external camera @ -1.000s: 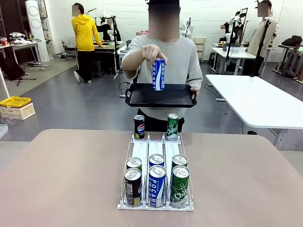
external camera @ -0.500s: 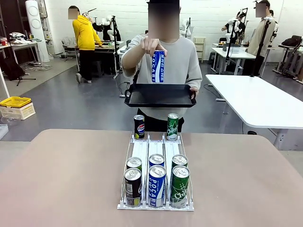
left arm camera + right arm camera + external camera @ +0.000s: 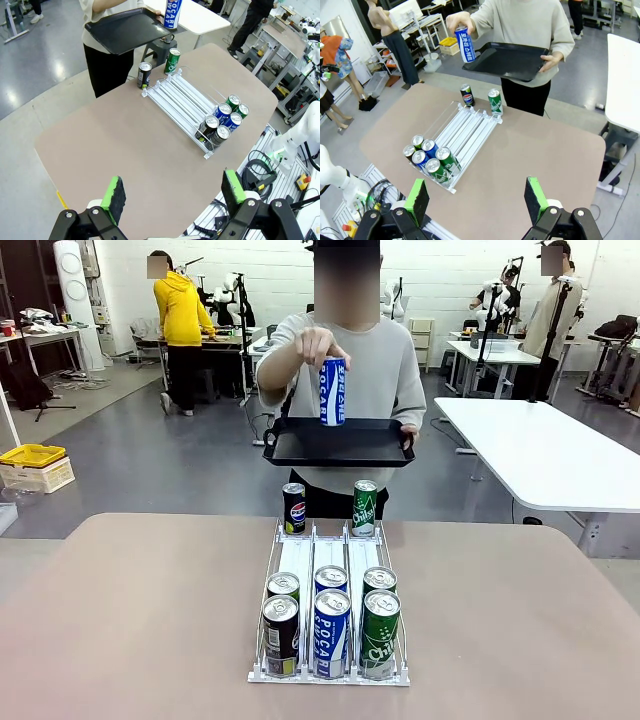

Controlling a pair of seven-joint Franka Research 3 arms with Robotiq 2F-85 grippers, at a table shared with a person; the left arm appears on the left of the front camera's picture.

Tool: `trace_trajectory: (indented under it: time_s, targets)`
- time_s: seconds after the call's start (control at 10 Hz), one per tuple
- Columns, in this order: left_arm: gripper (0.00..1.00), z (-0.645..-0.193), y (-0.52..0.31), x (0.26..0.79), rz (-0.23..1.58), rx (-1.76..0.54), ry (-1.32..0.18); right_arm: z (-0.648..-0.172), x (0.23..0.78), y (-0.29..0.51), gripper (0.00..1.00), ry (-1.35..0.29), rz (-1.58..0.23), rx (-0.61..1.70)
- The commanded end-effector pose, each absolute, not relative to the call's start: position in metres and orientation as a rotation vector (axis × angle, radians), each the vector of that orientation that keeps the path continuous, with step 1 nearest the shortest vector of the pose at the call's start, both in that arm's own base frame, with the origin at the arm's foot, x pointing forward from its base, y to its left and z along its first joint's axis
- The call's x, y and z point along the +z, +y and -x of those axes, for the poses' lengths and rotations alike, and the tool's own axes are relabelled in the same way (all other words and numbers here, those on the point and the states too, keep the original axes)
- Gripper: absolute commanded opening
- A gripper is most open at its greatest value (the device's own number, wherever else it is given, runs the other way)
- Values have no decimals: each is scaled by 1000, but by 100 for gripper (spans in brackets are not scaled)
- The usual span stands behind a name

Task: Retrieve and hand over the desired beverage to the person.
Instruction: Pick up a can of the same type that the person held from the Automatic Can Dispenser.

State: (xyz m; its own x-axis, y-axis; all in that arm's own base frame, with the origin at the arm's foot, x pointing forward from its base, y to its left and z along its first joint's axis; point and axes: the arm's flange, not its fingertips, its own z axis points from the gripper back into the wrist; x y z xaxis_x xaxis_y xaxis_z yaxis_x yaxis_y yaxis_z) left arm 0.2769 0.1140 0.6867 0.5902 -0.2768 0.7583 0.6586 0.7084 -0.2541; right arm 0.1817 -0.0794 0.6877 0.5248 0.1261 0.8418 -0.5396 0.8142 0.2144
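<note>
The left end effector point(image 3: 173, 189) and right end effector point(image 3: 476, 196) both gape wide and empty above the brown tabletop point(image 3: 140, 610). Far beyond their fingertips, the person in a light grey sweatshirt point(image 3: 385, 370) holds a tall blue-and-white drink can point(image 3: 333, 392) upright over a black rectangular plastic tray point(image 3: 300, 452).

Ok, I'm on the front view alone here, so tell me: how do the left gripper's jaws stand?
Observer: The left gripper is open, its jaws wide apart with nothing between them.
Operator: And the right one?
Observer: The right gripper is open too, and empty.
Operator: Where do they sit relative to the cans?
Observer: Both hang high over the robot's side of the table, short of the can rack and touching nothing.
</note>
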Motion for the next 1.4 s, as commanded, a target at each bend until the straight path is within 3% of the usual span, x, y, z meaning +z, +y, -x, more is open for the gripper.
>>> trace_trajectory:
  time_s: [0.0, 1.3]
  targets:
    - [100, -277, 115, 689, 562, -593, -764, -182, 687, -77, 100, -940, -498, 427]
    - [100, -277, 115, 689, 562, -593, -764, -182, 687, -77, 100, -940, -498, 427]
